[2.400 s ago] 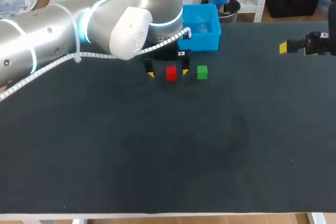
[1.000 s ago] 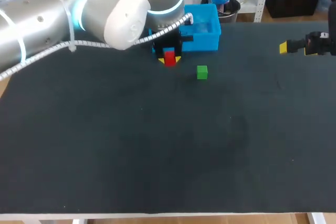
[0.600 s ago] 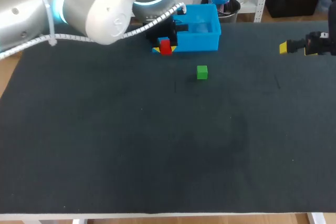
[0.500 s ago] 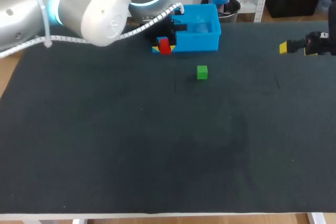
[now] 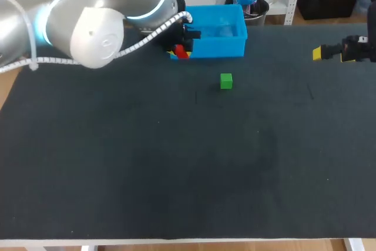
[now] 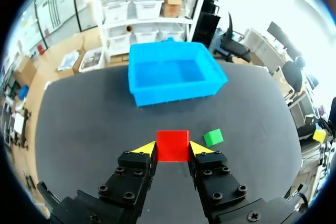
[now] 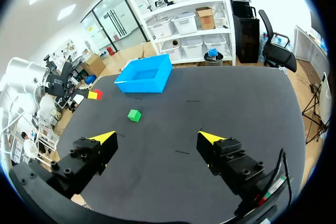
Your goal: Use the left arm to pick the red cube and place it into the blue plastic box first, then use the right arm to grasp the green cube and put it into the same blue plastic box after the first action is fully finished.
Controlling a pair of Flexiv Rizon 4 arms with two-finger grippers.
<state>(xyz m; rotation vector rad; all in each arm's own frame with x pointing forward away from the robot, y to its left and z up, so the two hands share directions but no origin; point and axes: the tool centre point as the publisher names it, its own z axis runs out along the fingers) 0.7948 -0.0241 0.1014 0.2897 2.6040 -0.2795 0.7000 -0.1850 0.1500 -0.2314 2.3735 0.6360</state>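
My left gripper (image 6: 172, 148) is shut on the red cube (image 6: 172, 145) and holds it in the air, short of the blue plastic box (image 6: 174, 72). In the head view the red cube (image 5: 181, 52) hangs by the box's (image 5: 220, 46) left front corner, in my left gripper (image 5: 180, 53). The green cube (image 5: 226, 80) sits on the dark table in front of the box; it also shows ahead of my left gripper as the green cube (image 6: 212, 137). My right gripper (image 7: 158, 137) stands open and empty at the table's right edge, far from the green cube (image 7: 134, 114).
The blue box (image 7: 145, 75) stands at the table's far edge. The dark mat (image 5: 188, 163) stretches bare in front of the green cube. My left arm (image 5: 94, 16) looms over the table's far left corner.
My left gripper has lifted the red cube off the table, nearly straight up, beside the blue box's left front corner. The right arm and green cube have not moved.
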